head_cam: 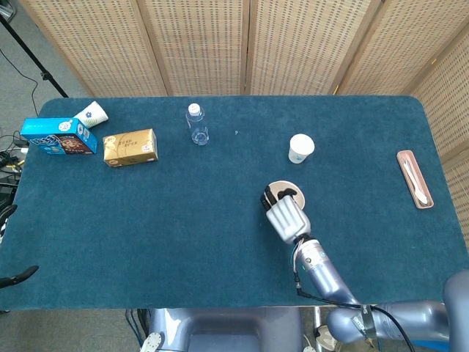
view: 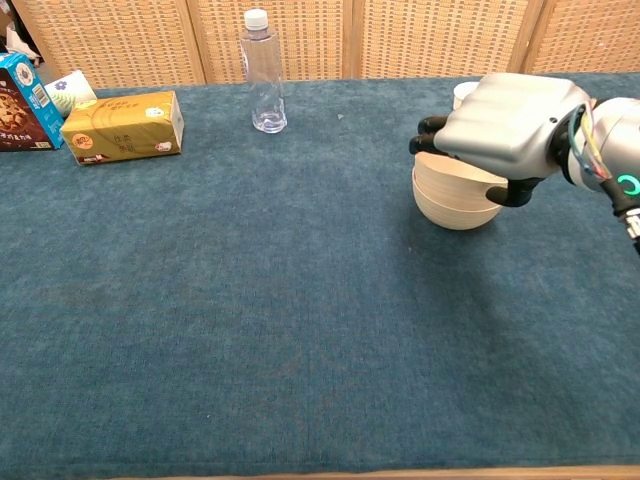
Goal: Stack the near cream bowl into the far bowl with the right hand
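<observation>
The right hand (view: 510, 128) hovers palm-down over the stacked bowls (view: 455, 195), fingers spread, grasping nothing. Two bowls are nested there, with one cup (head_cam: 300, 148) beyond.

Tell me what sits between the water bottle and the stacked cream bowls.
Nothing: in the chest view only bare blue cloth runs from the water bottle to the stacked cream bowls.

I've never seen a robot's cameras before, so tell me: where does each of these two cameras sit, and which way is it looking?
Head view: sits high, looking steeply down on the whole blue table; the right arm rises from the bottom edge, its right hand over the stacked cream bowls.
Chest view: sits low at the near table edge, looking across toward the wicker screen; only the right hand and forearm show.
Shared: right hand, bowls, water bottle, tissue box.
</observation>
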`<state>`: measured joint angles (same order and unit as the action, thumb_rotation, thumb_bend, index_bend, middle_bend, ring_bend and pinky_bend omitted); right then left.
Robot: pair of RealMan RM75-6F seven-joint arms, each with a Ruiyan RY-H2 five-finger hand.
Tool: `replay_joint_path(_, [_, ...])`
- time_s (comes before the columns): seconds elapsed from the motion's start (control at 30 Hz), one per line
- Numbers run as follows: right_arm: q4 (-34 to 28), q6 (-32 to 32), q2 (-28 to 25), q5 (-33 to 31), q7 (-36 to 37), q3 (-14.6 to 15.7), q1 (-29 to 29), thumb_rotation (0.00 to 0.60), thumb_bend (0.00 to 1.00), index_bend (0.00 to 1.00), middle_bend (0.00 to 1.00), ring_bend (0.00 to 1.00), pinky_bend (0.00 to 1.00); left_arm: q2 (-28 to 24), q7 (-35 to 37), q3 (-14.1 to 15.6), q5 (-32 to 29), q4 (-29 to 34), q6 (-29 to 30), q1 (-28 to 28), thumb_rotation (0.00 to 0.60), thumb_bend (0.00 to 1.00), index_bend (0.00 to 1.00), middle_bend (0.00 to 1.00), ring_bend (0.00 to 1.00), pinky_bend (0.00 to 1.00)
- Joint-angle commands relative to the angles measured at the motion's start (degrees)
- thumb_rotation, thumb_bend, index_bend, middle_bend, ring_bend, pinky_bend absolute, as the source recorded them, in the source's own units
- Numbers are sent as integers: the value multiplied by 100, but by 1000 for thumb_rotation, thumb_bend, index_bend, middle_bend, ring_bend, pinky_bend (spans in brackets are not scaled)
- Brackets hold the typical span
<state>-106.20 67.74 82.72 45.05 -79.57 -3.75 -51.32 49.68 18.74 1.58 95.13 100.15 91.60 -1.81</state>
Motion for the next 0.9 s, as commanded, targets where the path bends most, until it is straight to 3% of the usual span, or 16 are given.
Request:
replay_joint_path(0.03, [-300, 138, -127, 256, 221, 67, 44, 600, 427, 55, 52, 214, 265, -1, -1, 0, -2, 2, 0, 1, 600, 0, 0, 0, 0, 0])
replay_joint_path(0.23, [-761, 127, -336, 704, 843, 319, 255, 600, 426, 0, 0, 85, 181, -9, 36, -1, 1, -3, 29, 15, 600, 0, 0, 0, 0, 0])
replay_joint_path(0.53, [-548, 15, -477, 1209, 1491, 659, 504, 600, 427, 0, 1, 84, 172, -8, 32, 4, 12, -3, 33, 19, 600, 0, 0, 0, 0, 0])
replay_joint_path(0.9, [-409, -48, -681, 1452, 2120, 763, 738, 600, 427, 9, 17, 84, 165, -9, 17, 7, 10, 5, -2, 7, 600, 0, 0, 0, 0, 0])
